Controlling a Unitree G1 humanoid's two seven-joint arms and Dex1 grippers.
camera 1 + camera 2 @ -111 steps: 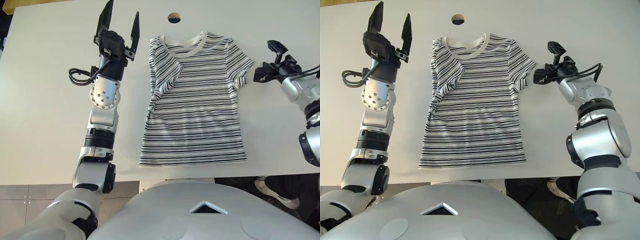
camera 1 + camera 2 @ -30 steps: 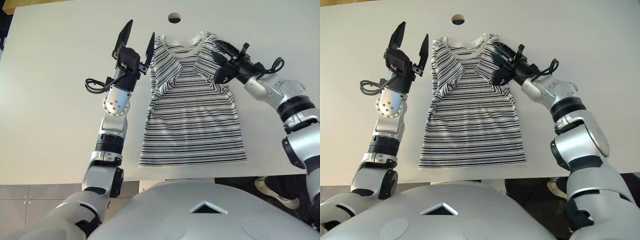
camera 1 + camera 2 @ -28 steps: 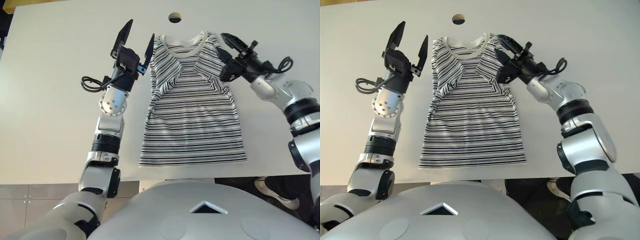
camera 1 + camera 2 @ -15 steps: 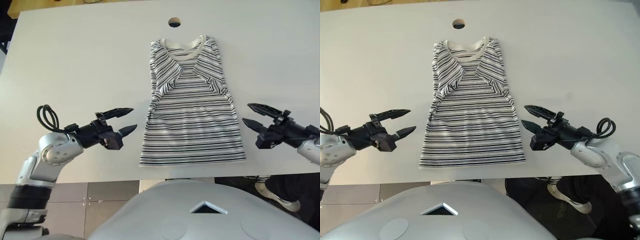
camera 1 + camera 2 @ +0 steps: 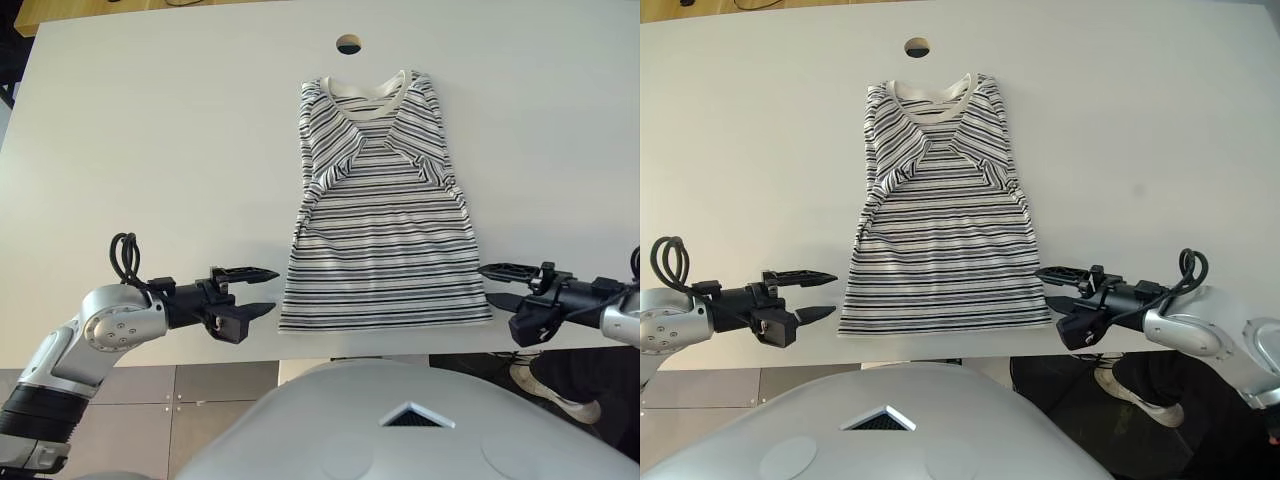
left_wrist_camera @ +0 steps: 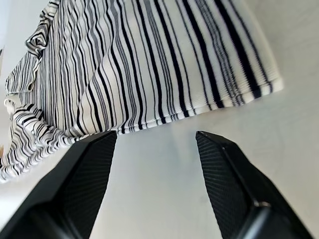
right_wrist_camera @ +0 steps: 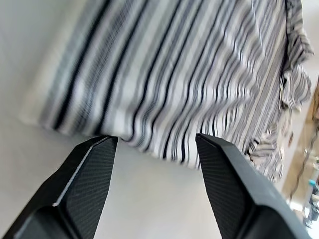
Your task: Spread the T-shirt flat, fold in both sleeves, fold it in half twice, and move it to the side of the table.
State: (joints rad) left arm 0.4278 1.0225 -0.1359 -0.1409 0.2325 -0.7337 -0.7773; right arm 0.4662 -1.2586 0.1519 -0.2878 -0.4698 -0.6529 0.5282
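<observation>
1. Tabletop (image 5: 150,120): white and flat, carrying the whole work area. Its near edge runs just below the garment's hem.
2. T-shirt (image 5: 385,230): striped black, grey and white with a cream collar. It lies flat near the middle of the tabletop, collar toward the far edge and hem toward the near edge. Both sleeves are folded in over the chest, meeting in a V below the collar. The body is a long rectangle, slightly wider at the hem. There is a small ruffle where each folded sleeve ends. No half-fold has been made yet.
3. Left claw (image 5: 270,290): low at the near edge, pointing inward at the hem's left corner, fingers apart and holding nothing. The tips are just beside the corner; I cannot tell whether they touch it. In the left wrist view the two dark fingers (image 6: 84,184) frame a strip of bare tabletop with the T-shirt's side edge right at their tips.
4. Right claw (image 5: 487,283): mirrors the left at the hem's right corner, fingers apart and holding nothing. The tips are just beside the fabric; contact cannot be judged. In the right wrist view the T-shirt's side edge sits at the fingertips.
5. Cable loop (image 5: 125,258): black, standing up from the left forearm, well apart from the T-shirt.
6. Round hole (image 5: 348,43): in the tabletop just beyond the collar.
</observation>
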